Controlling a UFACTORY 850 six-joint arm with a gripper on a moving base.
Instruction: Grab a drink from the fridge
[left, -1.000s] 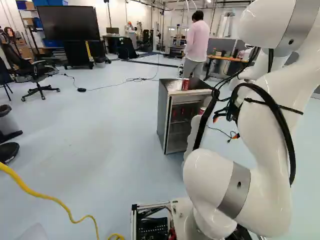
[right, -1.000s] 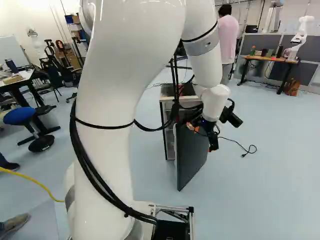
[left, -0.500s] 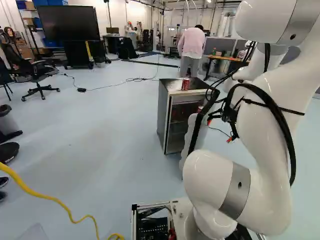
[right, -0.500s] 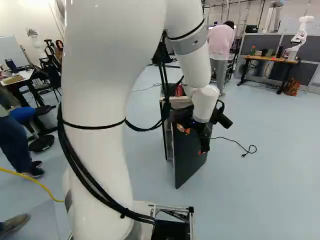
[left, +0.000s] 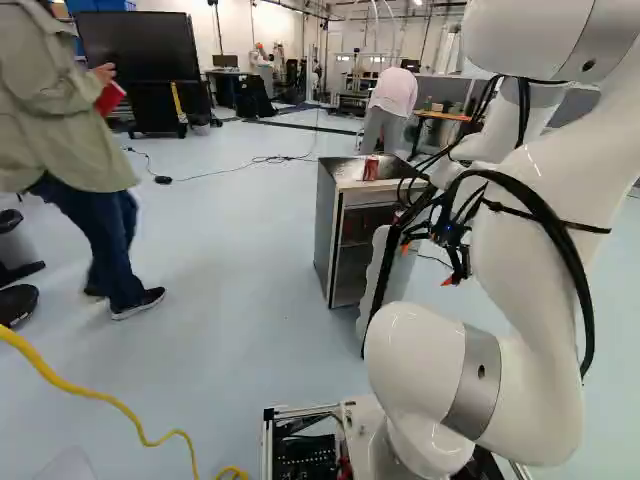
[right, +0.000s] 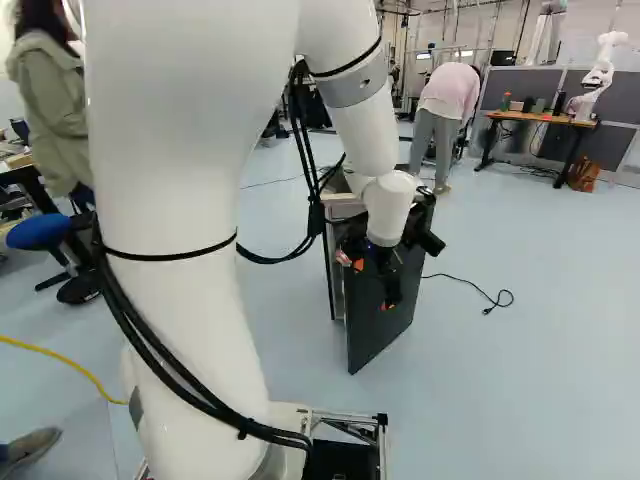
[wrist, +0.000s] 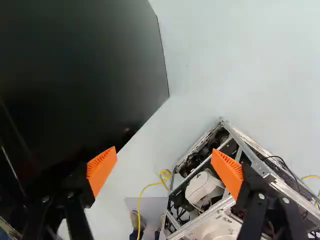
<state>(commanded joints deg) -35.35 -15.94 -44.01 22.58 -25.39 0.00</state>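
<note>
In the left base view, the drink can (left: 371, 169) stands upright on the top of the fridge (left: 330, 225), near its front edge. It is a slim red cylinder with some paler marks; the print is too small to tell. The fridge has metallic grey sides, a shiny top and a dark inside, and its door (left: 386, 275) stands open, with the pale inner side showing. The gripper (left: 427, 264) is beyond the door, beside the white arm (left: 530, 390), and its orange pads (left: 447, 281) point downward.

In the right base view, the dark outer face of the door is seen, and the gripper hangs in front of it. The arm covers a part of the fridge, and the can is hidden there.

In the wrist view, the two fingers of the gripper (wrist: 164, 149) stand wide apart, with nothing clamped between them. The dark door is beside one finger. Ahead of the gripper are the pale floor (wrist: 225, 60), the metal frame of the base (wrist: 252, 157) and a yellow cable (wrist: 141, 195).
</note>
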